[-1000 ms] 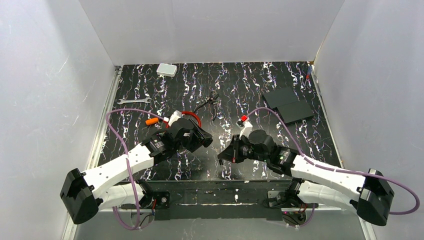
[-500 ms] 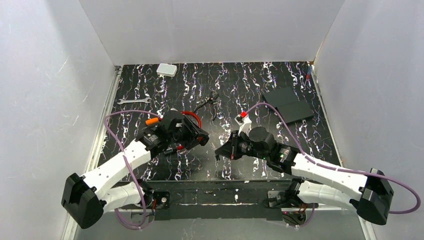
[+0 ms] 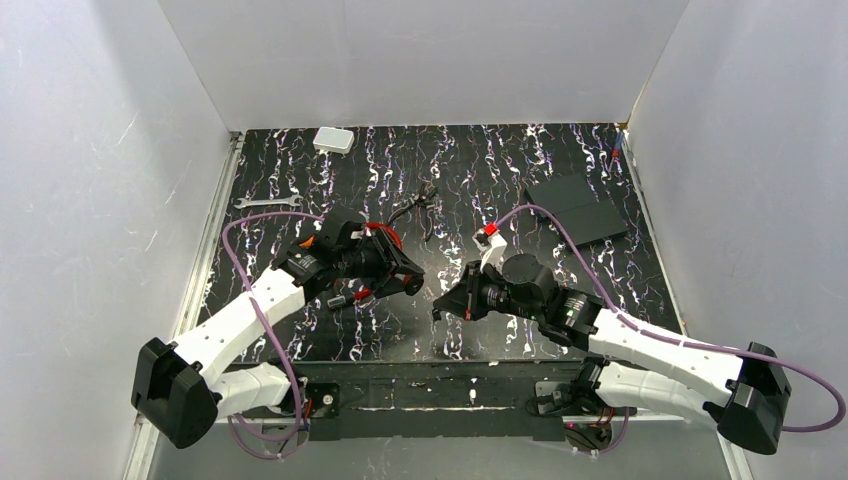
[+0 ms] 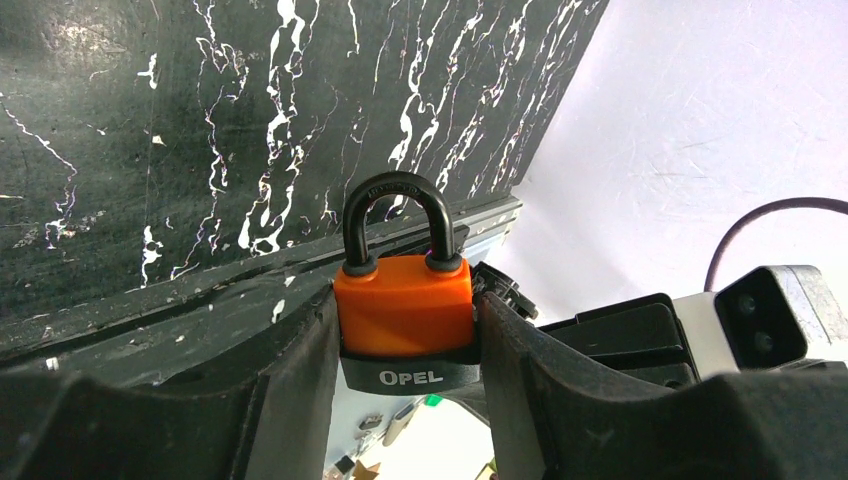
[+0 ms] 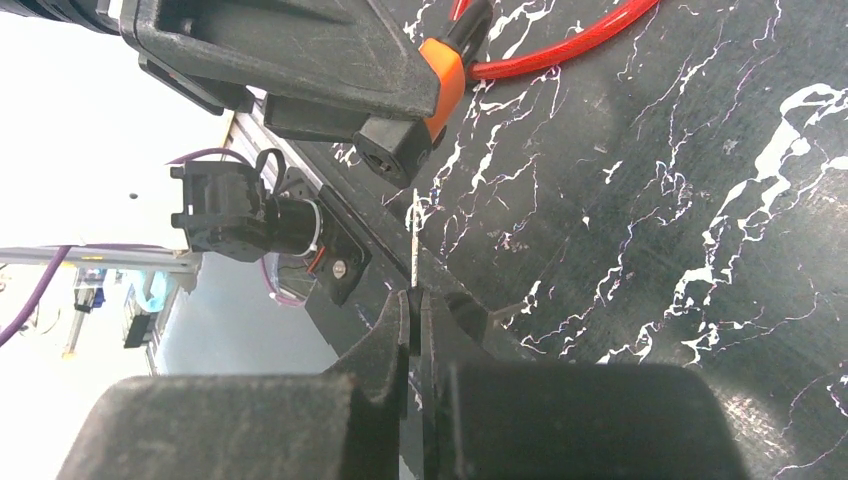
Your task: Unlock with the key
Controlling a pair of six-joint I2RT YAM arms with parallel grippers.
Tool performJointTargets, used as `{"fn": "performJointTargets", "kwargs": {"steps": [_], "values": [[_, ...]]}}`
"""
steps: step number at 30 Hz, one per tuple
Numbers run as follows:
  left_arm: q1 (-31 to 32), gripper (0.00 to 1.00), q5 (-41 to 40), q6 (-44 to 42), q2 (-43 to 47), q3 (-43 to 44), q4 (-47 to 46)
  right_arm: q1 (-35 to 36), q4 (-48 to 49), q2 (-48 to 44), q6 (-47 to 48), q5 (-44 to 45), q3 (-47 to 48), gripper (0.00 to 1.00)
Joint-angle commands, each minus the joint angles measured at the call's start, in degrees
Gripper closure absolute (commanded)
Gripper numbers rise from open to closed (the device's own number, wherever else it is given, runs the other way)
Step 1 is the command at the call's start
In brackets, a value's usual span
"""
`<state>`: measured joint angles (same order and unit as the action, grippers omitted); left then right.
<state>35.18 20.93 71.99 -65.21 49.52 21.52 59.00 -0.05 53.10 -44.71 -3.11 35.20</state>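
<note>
Progress: midway. Padlock point(image 4: 404, 305), shackle closed, clamped between the fingers of the left gripper point(image 4: 405, 330). Key point(image 5: 413, 245) pinched in the clenched right gripper point(image 5: 415, 312), blade jutting ahead, tip just short of the lock's underside. Insertion and turn remain. Right wrist view shows that gap; left wrist view shows the seated shackle.

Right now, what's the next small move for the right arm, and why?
Probably ease the right gripper forward, lining the key up with the black base of the padlock. The blade tip stops short of the keyhole end and looks slightly offset from it, while the left gripper holds the padlock.
</note>
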Motion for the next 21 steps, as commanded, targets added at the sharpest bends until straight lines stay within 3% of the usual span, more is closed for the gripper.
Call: {"fn": "performJointTargets", "kwargs": {"steps": [1, 12, 15, 21], "values": [[-0.46, 1.00, 2.41, -0.81, 0.95, 1.05, -0.55, 0.24, 0.73, 0.09, 1.31, 0.54, 3.57, 0.99], [-0.55, 1.00, -6.03, 5.85, 10.11, -9.42, -18.31, 0.24, 6.90, 2.01, -1.16, -0.89, 4.10, 0.99], [-0.55, 1.00, -9.04, 6.69, 14.68, -12.18, -24.91, 0.24, 11.92, 2.56, -4.20, -1.98, 3.64, 0.99], [-0.81, 1.00, -15.10, 3.45, 22.14, -14.36, -29.70, 0.22, 24.15, 2.88, -9.72, -3.55, 1.62, 0.99]]}}
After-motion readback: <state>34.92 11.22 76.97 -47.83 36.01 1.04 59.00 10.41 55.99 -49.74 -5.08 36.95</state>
